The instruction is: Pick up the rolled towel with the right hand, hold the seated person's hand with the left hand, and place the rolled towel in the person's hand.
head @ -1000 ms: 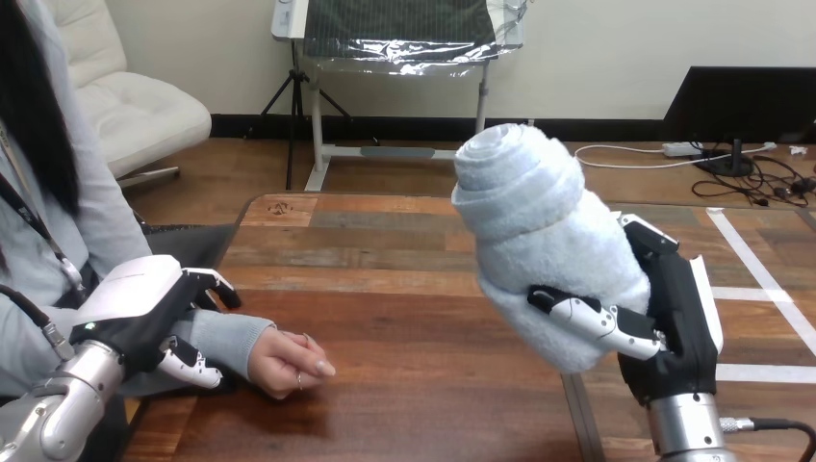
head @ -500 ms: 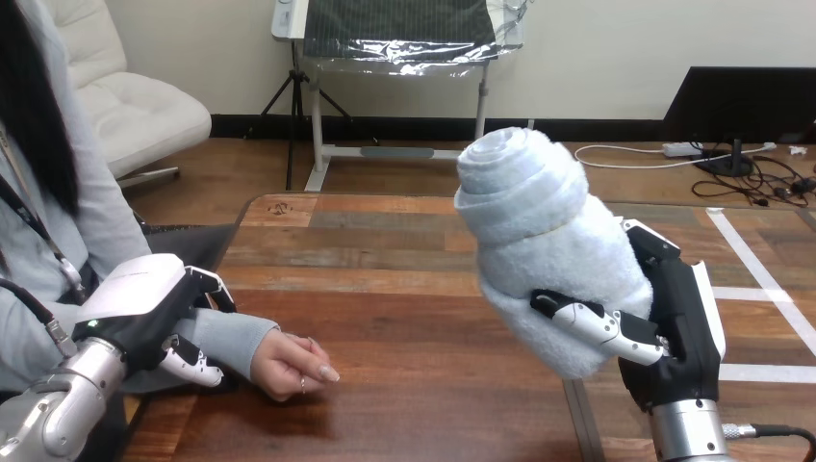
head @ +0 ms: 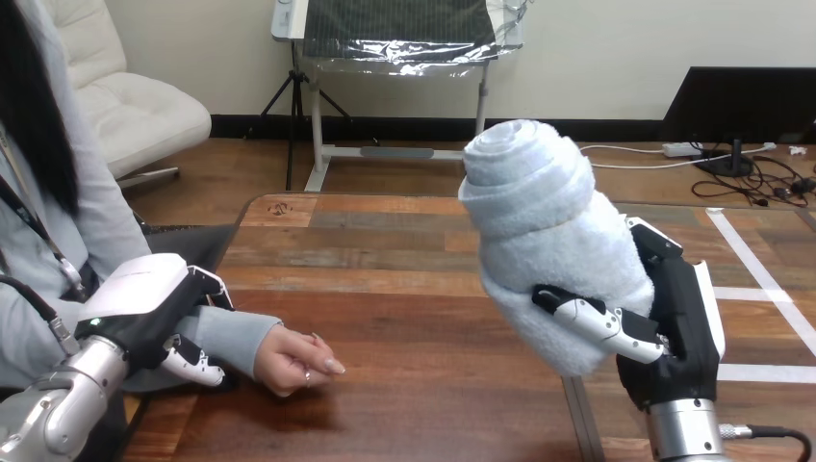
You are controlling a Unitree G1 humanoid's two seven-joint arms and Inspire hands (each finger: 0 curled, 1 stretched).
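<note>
Gripping rolled towel (head: 548, 231), right hand (head: 674, 327) wraps fingers (head: 592, 318) round its lower end, above table (head: 404, 289), right side. Left hand (head: 144, 308), near left, curled round person's wrist (head: 236, 339). Person's hand (head: 293, 361) rests on table, well apart from towel.

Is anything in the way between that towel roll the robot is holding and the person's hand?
Nothing visible. The rolled towel is up in the right hand, and only bare table lies between it and the person's hand, which rests on the wood with its fingers curled under.
</note>
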